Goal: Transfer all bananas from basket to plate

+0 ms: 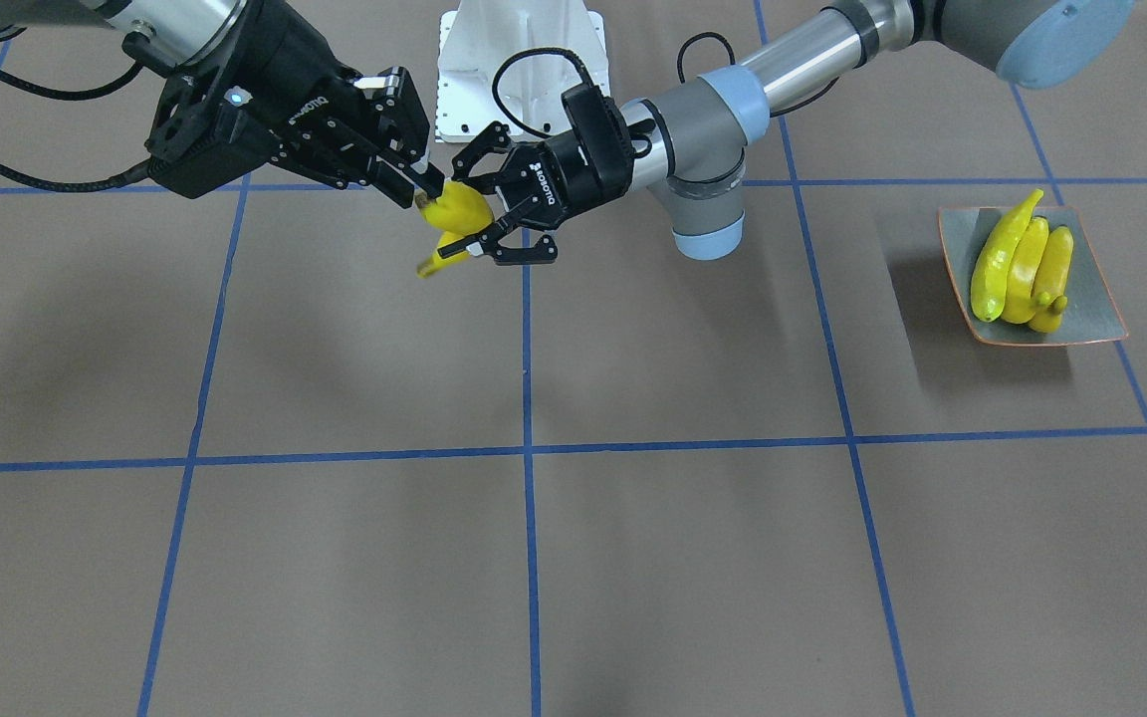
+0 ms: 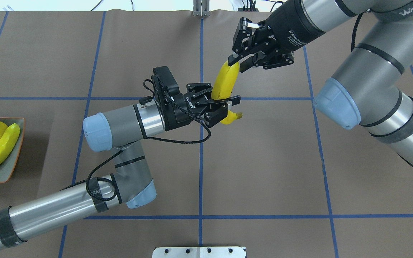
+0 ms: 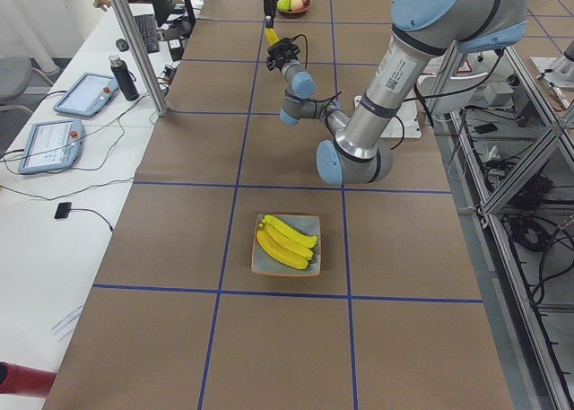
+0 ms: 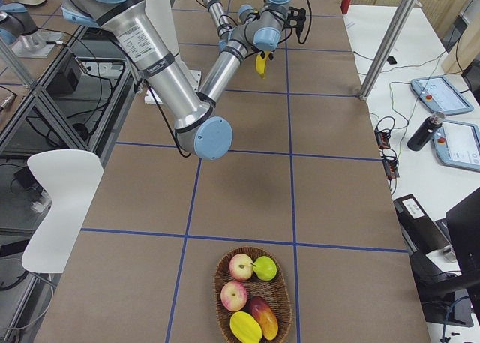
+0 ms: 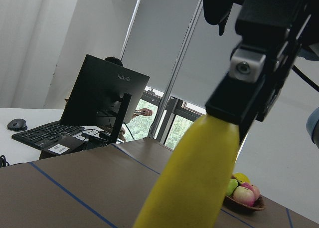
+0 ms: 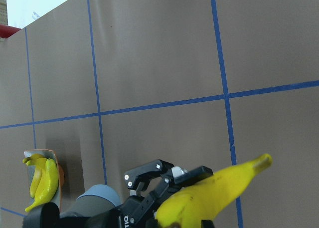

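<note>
One yellow banana (image 1: 459, 209) hangs in the air over the table's middle. My right gripper (image 1: 424, 189) is shut on its upper end, which also shows in the overhead view (image 2: 234, 62). My left gripper (image 2: 224, 95) is open, with its jaws on either side of the banana's (image 2: 224, 80) lower half. Three more bananas (image 1: 1017, 264) lie side by side on the square grey-green plate (image 1: 1091, 289) on my left, seen in the overhead view too (image 2: 4, 172). The left wrist view shows the banana (image 5: 194, 183) close up under the right gripper's fingers.
A wicker basket (image 4: 225, 313) with apples and other fruit stands near the table's end on my right; no banana shows in it. Brown table cover with blue tape lines (image 1: 526, 448). A white mounting base (image 1: 519, 60) sits at the robot's side.
</note>
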Available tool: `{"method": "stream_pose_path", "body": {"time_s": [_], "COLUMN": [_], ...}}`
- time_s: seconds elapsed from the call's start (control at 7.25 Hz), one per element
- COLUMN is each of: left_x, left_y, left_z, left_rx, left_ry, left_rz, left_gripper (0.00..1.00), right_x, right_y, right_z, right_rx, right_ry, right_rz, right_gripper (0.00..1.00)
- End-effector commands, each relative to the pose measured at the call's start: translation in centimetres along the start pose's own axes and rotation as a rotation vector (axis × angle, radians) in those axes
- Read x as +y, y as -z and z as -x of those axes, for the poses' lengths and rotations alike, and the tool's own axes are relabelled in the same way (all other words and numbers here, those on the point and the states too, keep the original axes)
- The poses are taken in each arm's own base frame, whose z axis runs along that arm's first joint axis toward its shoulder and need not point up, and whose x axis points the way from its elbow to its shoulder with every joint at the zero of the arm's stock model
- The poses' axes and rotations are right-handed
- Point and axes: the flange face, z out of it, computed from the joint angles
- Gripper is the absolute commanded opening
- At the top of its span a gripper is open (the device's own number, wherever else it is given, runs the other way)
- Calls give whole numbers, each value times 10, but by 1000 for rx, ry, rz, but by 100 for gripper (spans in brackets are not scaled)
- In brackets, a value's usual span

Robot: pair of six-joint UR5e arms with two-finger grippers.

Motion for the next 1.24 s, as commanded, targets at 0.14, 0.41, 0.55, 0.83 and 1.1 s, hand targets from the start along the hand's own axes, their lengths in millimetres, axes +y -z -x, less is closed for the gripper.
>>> {"method": "stream_pose_path", "body": {"time_s": [0.14,0.41,0.55,0.83,1.1], "left_x": [7,14,22,42,25], "left_y": [4,16,34,113,162], "left_z": [2,10,21,40,31], "left_rx": [0,-17,-37,-93,-182], "left_ry": [16,17,38,99,127], "left_rz": [10,24,41,97,192], "left_gripper": [0,0,0,0,0], "right_x": [-2,-24,-40,-72,-102], "right_y": [8,38,49,83,104], "right_z": [-1,-14,-40,-102,-170], "right_rx": [-7,-2,26,89,173], "right_ry": [27,16,-24,-39,-19], "right_rz": [-18,-75,-114,-192,-237], "right_gripper": [100,100,100,100,100]}}
